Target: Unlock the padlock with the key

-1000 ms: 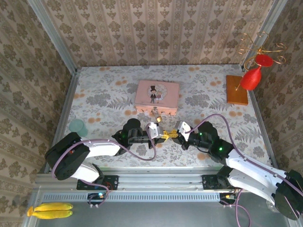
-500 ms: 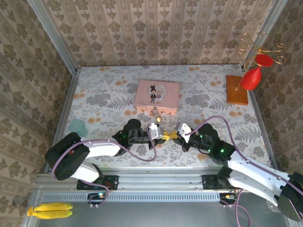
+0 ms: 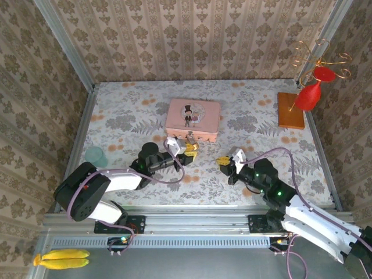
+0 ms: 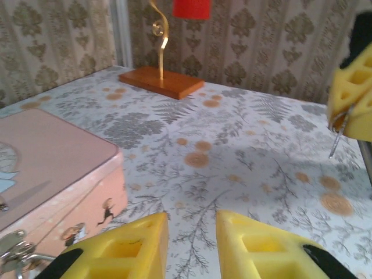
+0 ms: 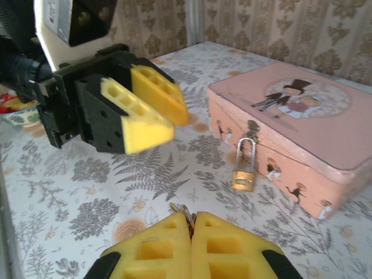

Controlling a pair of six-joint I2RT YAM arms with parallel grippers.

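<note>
Soft light from above leaves the desk (image 3: pixel 261 110) evenly bright, with only pale, diffuse shadows lying under the arms (image 3: pixel 116 180) toward its near edge. From the left wrist the yellow fingers (image 4: pixel 261 250) look blurred and the far corner hazy; from the right wrist the pink tin (image 5: pixel 302 116) is fairly sharp.

Pale grey table (image 3: pixel 133 110) printed with grey ferns and orange blossoms; beige walls (image 3: pixel 192 40) with brown damask stripes; pink tin (image 3: pixel 206 113) bearing a cartoon couple in black and pink; brass-gold padlock (image 5: pixel 243 177) with silver shackle; silver key (image 4: pixel 339 135); left gripper (image 4: pixel 190 224) and right gripper (image 5: pixel 191 222), yellow fingers on black bodies; teal cup (image 3: pixel 95 155); red ornament (image 3: pixel 308 96) on gold wire, orange-brown base.
</note>
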